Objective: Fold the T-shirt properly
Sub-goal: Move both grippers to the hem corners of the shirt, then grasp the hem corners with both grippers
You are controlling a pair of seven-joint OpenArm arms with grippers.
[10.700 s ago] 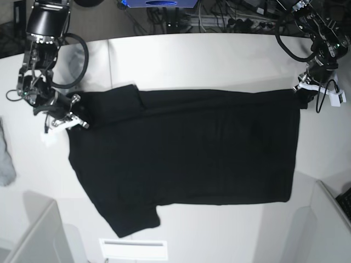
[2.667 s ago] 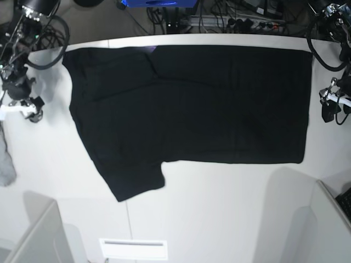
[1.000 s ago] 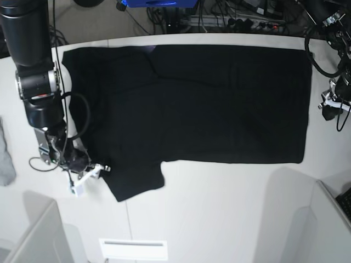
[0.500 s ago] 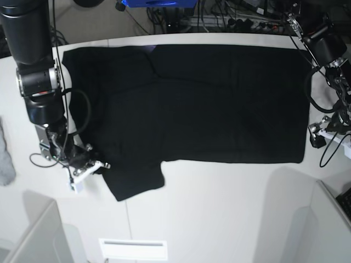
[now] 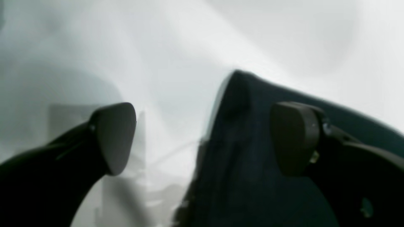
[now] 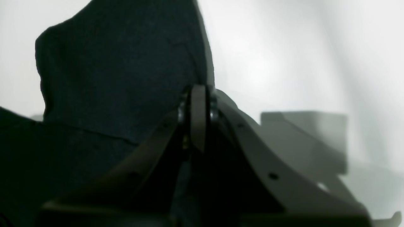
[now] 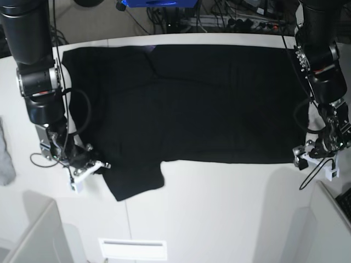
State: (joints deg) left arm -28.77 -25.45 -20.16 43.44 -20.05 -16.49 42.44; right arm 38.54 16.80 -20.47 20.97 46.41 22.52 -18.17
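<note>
The T-shirt [image 7: 192, 104] lies flat on the worktop [image 7: 219, 219]. The right gripper [image 6: 197, 126] pinches its sleeve edge; the left gripper [image 5: 202, 138] is spread, the hem corner between its fingers.

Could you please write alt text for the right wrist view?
The right tool, seen close up, is shut on an edge of the black T-shirt, which rises in a fold above a white table.

I see a white table [image 7: 219, 213] carrying the black T-shirt [image 7: 208, 104], spread flat across its far half, and a small grey cloth [image 7: 5, 159] at its left edge.
</note>
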